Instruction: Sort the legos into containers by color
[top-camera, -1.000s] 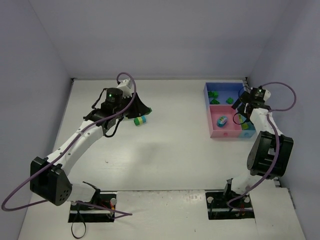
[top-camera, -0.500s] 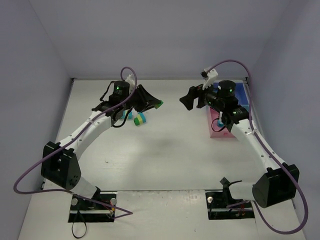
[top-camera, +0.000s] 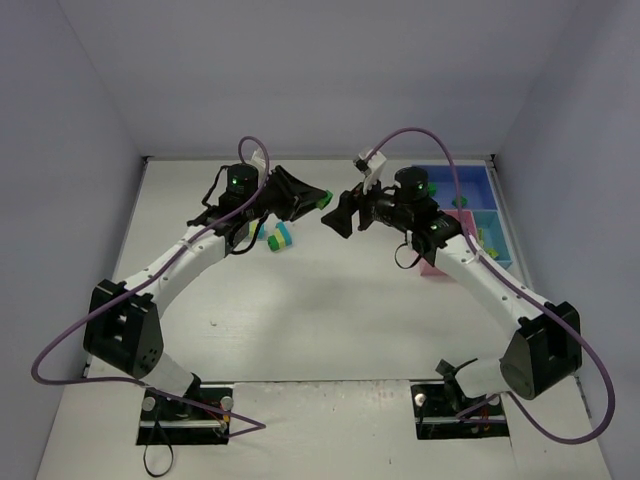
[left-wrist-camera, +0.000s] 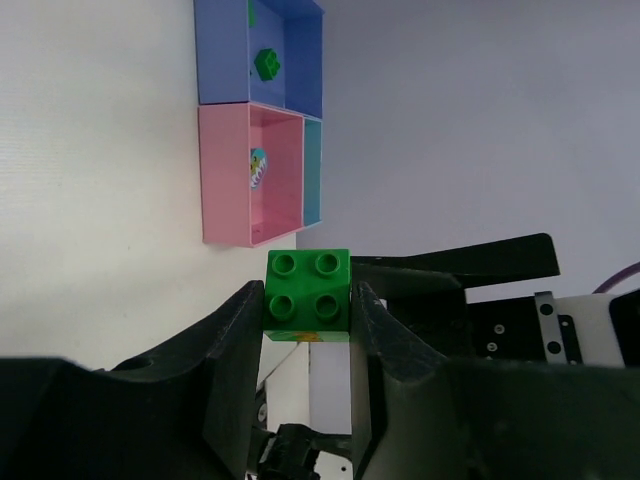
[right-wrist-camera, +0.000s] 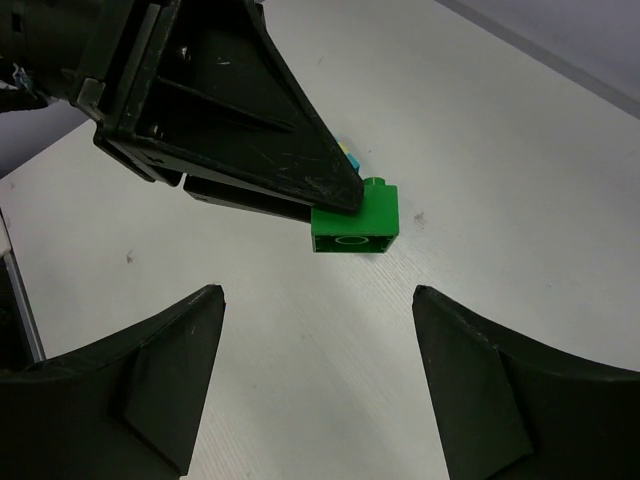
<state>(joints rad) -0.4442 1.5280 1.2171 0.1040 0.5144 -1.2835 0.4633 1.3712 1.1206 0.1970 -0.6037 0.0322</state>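
Left gripper (top-camera: 312, 197) is up over the table (top-camera: 330, 310), jaws pinched tight on a green brick (left-wrist-camera: 307, 292). It sits nose to nose with the right gripper (right-wrist-camera: 318, 300), whose fingers stand wide apart and empty, just short of that brick. Below, a yellow-green and cyan stack (top-camera: 280, 237) lies beside the left arm, and the joined containers (left-wrist-camera: 225, 190) sit at the far right.

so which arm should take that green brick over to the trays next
Right, most likely: its hand is open and faces the green brick gripped in the left hand, and the trays lie on its side of the table.
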